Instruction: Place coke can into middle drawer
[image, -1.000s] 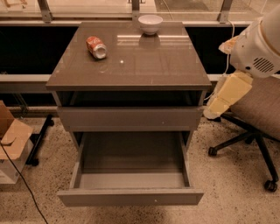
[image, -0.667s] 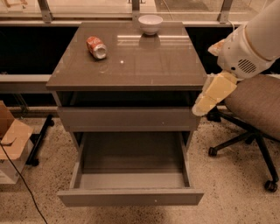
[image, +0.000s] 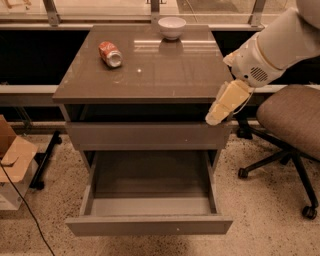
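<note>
So this looks like the very start of the job, the reach-for-the-can step. The coke can (image: 110, 53) is lying on its side on the cabinet top (image: 150, 80), toward the back-left, with one silver end facing the front. Nothing is holding it. The middle drawer (image: 150, 226) is already pulled out down below and I can't see anything in it, so opening looks done and the drop-off spot is ready.

The gripper (image: 216, 114) is over at the cabinet's front-right corner, hanging above the height of the top and pointing down-left, in the picture right by the end of the closed drawer front (image: 145, 135). Honestly can't tell if it's open or closed from here, it just reads as one pale block.

So the can is well apart from the gripper: across the top to the left, further back, and lower than the tip. My guess for the next move is swing left and back across the top, then come down on the can. Since it's lying down, it could roll if it gets nudged. The white bowl (image: 171, 27) at the back middle sits near that path, so worth steering clear of it.
</note>
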